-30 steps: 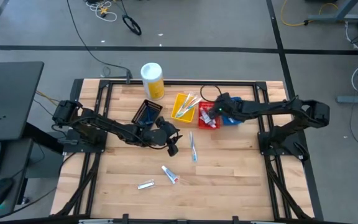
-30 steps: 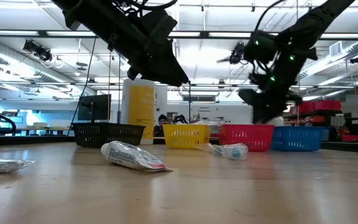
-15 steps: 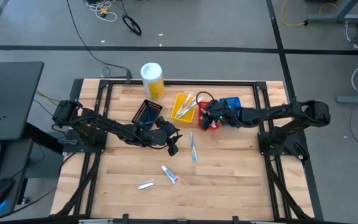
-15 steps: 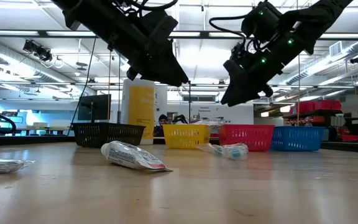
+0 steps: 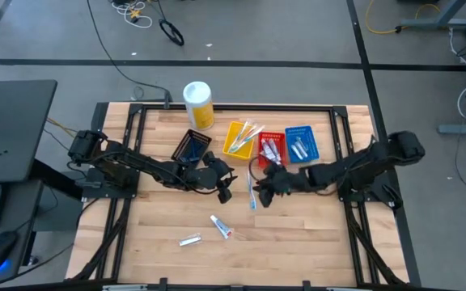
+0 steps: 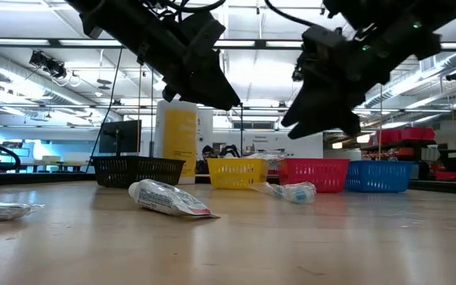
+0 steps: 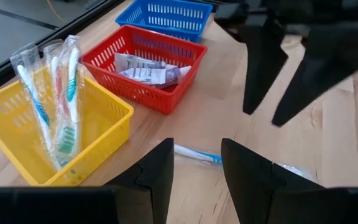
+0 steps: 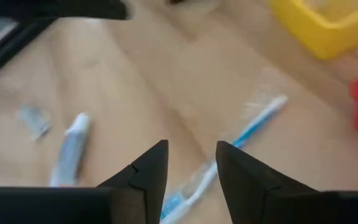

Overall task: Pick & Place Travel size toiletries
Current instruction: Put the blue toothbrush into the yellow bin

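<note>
The right gripper (image 5: 259, 194) hangs over the middle of the wooden table (image 5: 298, 234), its two dark wedge-shaped fingers (image 8: 146, 171) parted by a narrow gap and holding nothing. Right under it lies a slim blue-and-white toothbrush (image 8: 229, 152) in a clear, crinkly wrapper, flat on the planks. A little farther out from the fingers lies a soft white toothpaste tube (image 5: 221, 227), and beyond that a small silvery packet (image 5: 189, 239). Behind the gripper stand the little plastic mesh baskets: the red basket (image 5: 271, 150) with flat white tubes in it, the blue basket (image 5: 301, 143) beside that with pale items I cannot make out, and the yellow basket (image 5: 240, 138) with wrapped toothbrushes leaning up against its rim. Just across the toothbrush from the right gripper, the left gripper (image 5: 224, 187) hovers above the table, its blunt dark fingers (image 7: 157, 177) likewise a little apart and empty. Past it sit a black basket (image 5: 191, 146) and a tall yellow canister (image 5: 198, 105) with a white lid.
</note>
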Motion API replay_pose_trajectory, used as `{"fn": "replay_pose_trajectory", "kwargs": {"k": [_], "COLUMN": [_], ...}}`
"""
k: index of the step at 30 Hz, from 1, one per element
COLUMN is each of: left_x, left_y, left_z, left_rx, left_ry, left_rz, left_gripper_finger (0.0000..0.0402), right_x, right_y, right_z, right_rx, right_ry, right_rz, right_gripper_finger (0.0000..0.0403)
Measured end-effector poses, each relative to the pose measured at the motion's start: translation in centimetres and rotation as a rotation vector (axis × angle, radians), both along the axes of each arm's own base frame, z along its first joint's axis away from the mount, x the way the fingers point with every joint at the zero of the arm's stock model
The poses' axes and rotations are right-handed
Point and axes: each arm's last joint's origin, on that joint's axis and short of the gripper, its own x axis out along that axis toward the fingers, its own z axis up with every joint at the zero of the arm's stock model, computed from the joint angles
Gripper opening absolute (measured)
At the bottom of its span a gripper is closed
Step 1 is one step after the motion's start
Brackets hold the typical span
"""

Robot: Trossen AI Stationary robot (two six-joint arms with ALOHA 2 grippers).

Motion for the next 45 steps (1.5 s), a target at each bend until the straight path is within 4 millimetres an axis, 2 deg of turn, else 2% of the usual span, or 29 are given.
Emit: {"fn": "replay_pose_trajectory", "kwargs": {"k": [5,10,18,26,31,35,39,42,45], "left_x": [0.0,0.0,0.0,0.0,0.0,0.0,0.0,0.0,0.0], "left_y": [0.0,0.0,0.1,0.3,0.4,0.4,0.4,0.4,0.4], "left_z": [0.0,0.0,0.0,0.0,0.0,0.0,0.0,0.0,0.0], "left_rx": [0.008,0.024,0.024,0.025,0.025,0.04,0.039,0.037,0.037], "left_ry": [0.003,0.008,0.009,0.013,0.013,0.02,0.021,0.021,0.021], "left_rz": [-0.005,-0.015,-0.011,-0.005,-0.005,-0.013,-0.019,-0.021,-0.021], "left_gripper_finger": [0.0142,0.0142,0.0142,0.0142,0.0142,0.0142,0.0142,0.0142,0.0142], "right_x": [0.4,1.5,4.1,4.5,4.4,5.0,4.4,4.0,3.4], "right_y": [1.1,0.5,0.1,-0.5,-0.5,-0.3,-0.1,-0.2,-0.3], "right_z": [-2.0,-3.8,-4.9,-6.7,-6.2,-3.2,-1.7,-1.7,-3.1], "right_rx": [0.024,0.04,0.099,0.033,-0.007,-0.04,-0.104,-0.067,-0.032], "right_ry": [0.031,0.075,0.105,0.143,0.157,0.126,0.25,0.279,0.316], "right_rz": [-0.106,-0.138,-0.17,-0.261,-0.203,-0.182,-0.213,-0.265,-0.322], "right_gripper_finger": [0.0141,0.014,0.014,0.014,0.014,0.014,0.014,0.014,0.014]}}
